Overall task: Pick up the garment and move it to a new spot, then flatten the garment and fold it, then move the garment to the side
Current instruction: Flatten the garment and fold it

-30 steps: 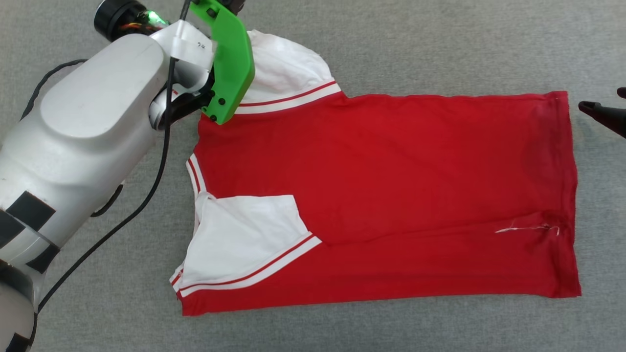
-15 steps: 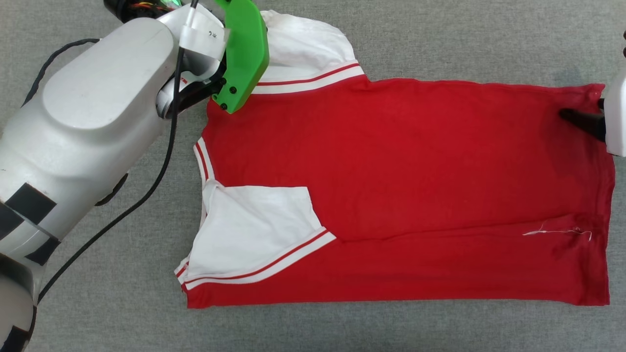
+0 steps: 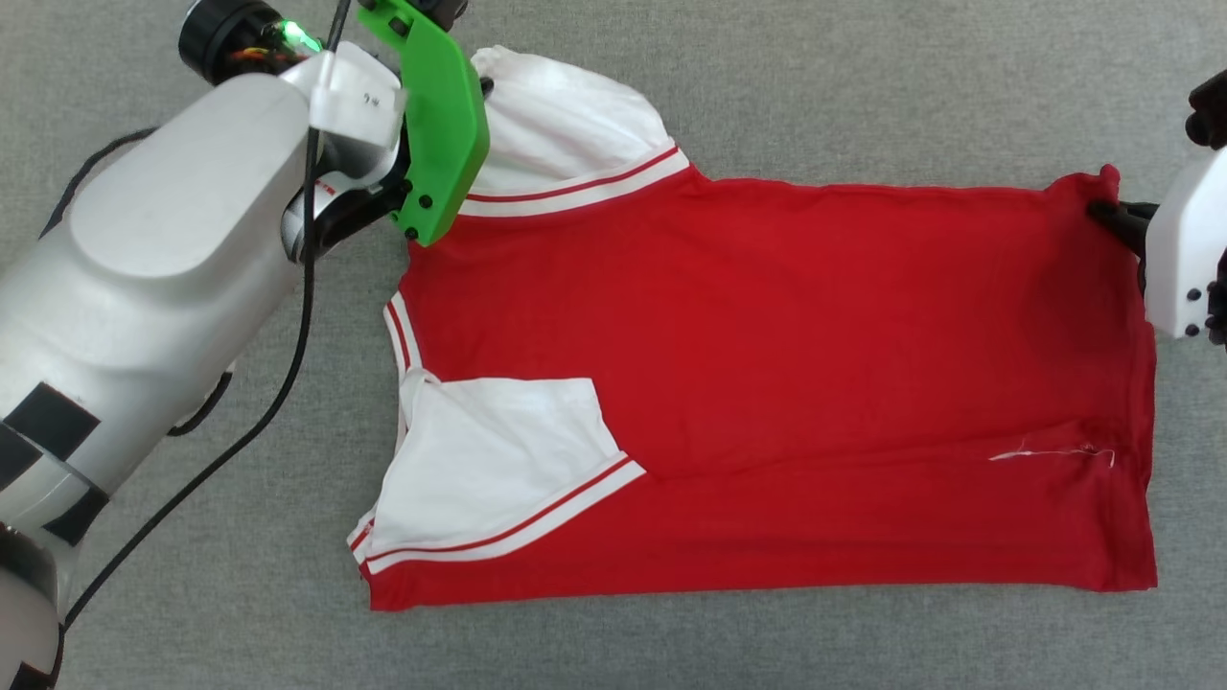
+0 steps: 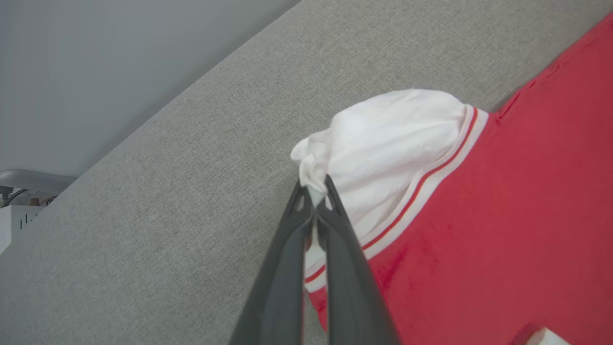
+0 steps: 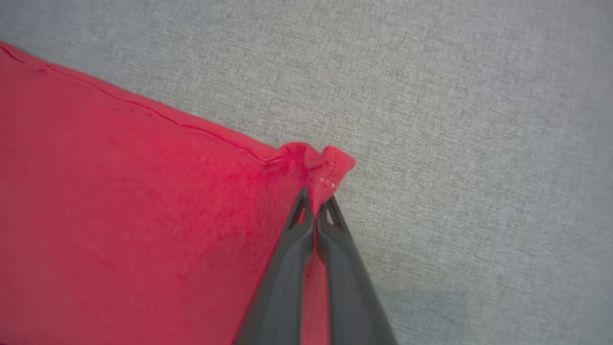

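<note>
The garment (image 3: pixel 767 383), a red jersey with white striped-trim sleeves, lies spread on the grey surface, its near long edge folded over the body. In the left wrist view my left gripper (image 4: pixel 315 189) is shut on a bunched bit of the far white sleeve (image 4: pixel 392 143). Its green-mounted wrist (image 3: pixel 436 125) sits over the far left shoulder in the head view. My right gripper (image 5: pixel 316 201) is shut on the puckered far hem corner (image 5: pixel 316 160), seen at the right edge of the head view as a dark tip (image 3: pixel 1117 218) under a white housing.
Grey fabric surface (image 3: pixel 863 86) surrounds the garment on all sides. A black cable (image 3: pixel 278 383) hangs from my left arm over the surface at the left. A loose white thread (image 3: pixel 1050 452) lies on the garment near the hem.
My right gripper came in from the right over the far hem corner and shut on it, puckering the cloth. The left gripper kept its hold on the sleeve. The head camera shifted slightly.
</note>
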Available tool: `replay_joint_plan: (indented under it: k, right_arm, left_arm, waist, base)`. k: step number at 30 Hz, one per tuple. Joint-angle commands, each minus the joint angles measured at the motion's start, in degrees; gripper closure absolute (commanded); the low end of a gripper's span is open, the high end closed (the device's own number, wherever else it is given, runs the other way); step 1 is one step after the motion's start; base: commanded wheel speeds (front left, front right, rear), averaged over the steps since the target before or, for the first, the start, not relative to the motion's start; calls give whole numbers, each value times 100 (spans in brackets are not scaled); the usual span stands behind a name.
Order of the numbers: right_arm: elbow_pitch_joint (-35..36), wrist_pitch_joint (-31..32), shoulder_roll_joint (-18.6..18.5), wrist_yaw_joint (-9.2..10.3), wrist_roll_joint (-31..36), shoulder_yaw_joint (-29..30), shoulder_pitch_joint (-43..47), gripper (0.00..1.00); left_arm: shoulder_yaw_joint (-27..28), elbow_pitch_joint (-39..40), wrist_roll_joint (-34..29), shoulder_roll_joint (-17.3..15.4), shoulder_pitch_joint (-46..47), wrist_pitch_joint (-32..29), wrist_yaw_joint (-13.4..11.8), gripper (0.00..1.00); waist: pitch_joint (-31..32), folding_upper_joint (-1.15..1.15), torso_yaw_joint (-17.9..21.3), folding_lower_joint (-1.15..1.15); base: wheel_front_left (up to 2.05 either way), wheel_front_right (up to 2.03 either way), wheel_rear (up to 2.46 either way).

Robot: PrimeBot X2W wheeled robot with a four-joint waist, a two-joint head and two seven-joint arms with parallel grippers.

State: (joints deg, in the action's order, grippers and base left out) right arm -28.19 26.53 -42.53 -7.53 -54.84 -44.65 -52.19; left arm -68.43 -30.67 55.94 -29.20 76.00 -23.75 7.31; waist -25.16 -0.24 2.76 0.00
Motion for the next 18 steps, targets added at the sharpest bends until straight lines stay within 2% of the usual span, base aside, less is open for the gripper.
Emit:
replay_joint_plan:
  k: [1,9,18]
  right_arm:
    - [53,-212,-71,4,-43,-67,126,100]
    - [309,-1173,-260,4,-141,-337,621,100]
    - [544,-1685,-459,4,-203,-498,1407,100]
  left_arm:
    - [-7,23,20,-91,-173,97,16,100]
    - [-101,432,123,-374,-922,372,-81,100]
    - [-206,1158,301,-799,-1907,532,-409,100]
  waist:
    - [306,24,38,0]
    - [964,24,-12,0]
    - [1556,24,-48,0]
  base:
    - [0,0,0]
    - [0,0,0]
    - [0,0,0]
